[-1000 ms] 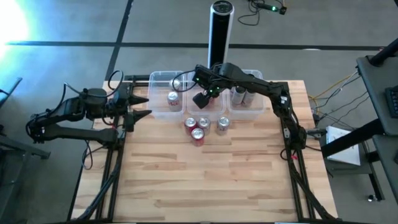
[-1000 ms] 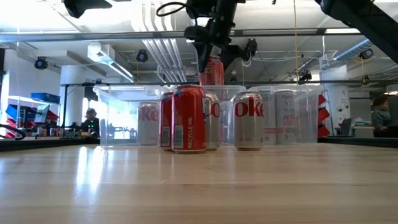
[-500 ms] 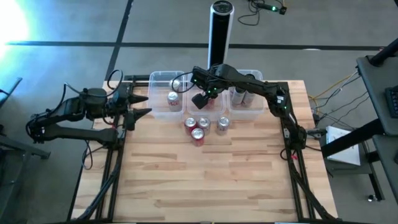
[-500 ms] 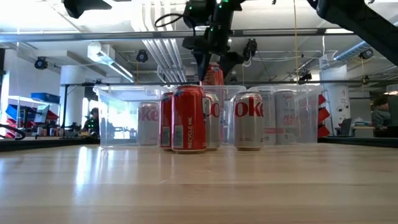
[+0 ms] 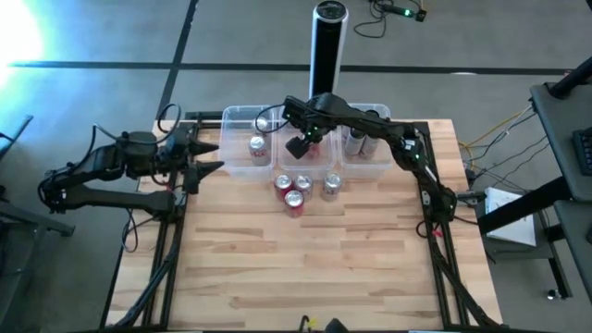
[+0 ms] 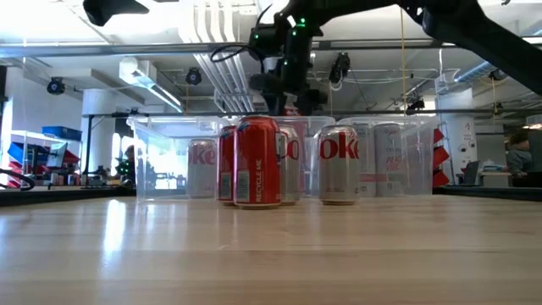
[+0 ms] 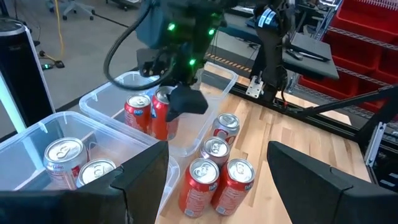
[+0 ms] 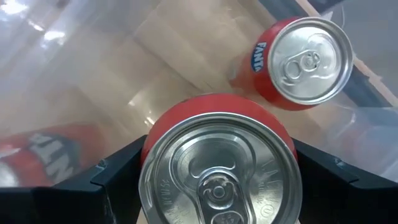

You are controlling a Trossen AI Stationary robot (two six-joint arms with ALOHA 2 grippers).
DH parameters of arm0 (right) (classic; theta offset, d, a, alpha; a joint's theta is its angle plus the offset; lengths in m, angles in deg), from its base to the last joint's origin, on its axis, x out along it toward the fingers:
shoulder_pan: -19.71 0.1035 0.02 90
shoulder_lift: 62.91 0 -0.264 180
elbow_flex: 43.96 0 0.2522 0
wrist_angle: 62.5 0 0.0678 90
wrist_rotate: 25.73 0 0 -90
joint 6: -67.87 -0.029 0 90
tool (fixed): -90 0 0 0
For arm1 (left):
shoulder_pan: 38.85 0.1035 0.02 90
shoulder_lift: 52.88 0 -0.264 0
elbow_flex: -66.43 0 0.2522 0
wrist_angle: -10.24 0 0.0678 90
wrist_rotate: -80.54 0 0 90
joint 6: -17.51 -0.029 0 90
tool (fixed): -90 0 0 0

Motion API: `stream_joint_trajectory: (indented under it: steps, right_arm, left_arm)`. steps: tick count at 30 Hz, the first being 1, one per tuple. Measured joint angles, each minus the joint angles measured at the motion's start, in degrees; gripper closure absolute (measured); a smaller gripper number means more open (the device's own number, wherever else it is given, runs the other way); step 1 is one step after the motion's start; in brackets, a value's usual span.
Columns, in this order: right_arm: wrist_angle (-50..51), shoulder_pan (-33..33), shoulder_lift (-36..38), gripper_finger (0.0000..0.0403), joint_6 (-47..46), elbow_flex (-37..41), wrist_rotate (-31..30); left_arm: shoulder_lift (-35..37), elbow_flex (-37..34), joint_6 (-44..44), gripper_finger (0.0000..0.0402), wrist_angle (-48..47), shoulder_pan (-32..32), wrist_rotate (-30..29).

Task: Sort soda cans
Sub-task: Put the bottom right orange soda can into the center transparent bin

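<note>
My right gripper (image 5: 301,145) reaches down into the middle clear tub (image 5: 319,171), shut on a red soda can (image 8: 217,168). Beside that can a second red can (image 8: 305,59) stands upright on the tub floor. Several more cans (image 5: 294,199) stand grouped on the table just in front of the tubs. The left tub (image 5: 242,166) holds silver cans (image 7: 65,158), and the right tub (image 5: 370,168) holds others (image 5: 356,141). My left gripper (image 5: 215,157) waits open at the table's left edge, holding nothing. My right gripper pinches the red can's side wall (image 8: 158,130) just under its top rim, one finger (image 8: 118,180) on each opposite side. The fingers come steeply from above. The can stays upright inside the middle tub (image 7: 163,118); whether its base touches the floor, I cannot tell.
A tall black cylinder post (image 5: 326,46) rises behind the tubs. The tub walls and the standing can hem in my right gripper. The near half of the wooden table (image 5: 305,268) is bare board.
My right gripper has gone down and a little toward the table's left with the red can. The can has sunk from above the tub rim into the middle tub, still upright, and is now hidden behind the front cans in the low view.
</note>
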Motion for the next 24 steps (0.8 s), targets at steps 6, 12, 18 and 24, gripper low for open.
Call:
stream_joint_trajectory:
  steps: [6,12,18,24]
  right_arm:
    - [-0.3,0.0,-3.0,0.0103,2.4,0.0,2.7]
    - [-0.6,-0.1,-4.3,0.01,2.2,0.0,2.1]
    - [-0.1,-0.2,-4.5,0.0099,2.7,0.0,-0.6]
    - [-0.1,-0.3,-4.5,0.0096,3.7,0.3,0.0]
  left_arm:
    - [0.6,0.0,1.1,0.0144,-0.1,0.0,0.0]
    - [1.8,0.0,2.5,0.0144,-1.7,0.0,-0.4]
    - [2.5,0.0,2.6,0.0144,-1.9,0.0,-0.9]
    - [2.4,0.0,2.6,0.0144,-1.9,0.0,-0.9]
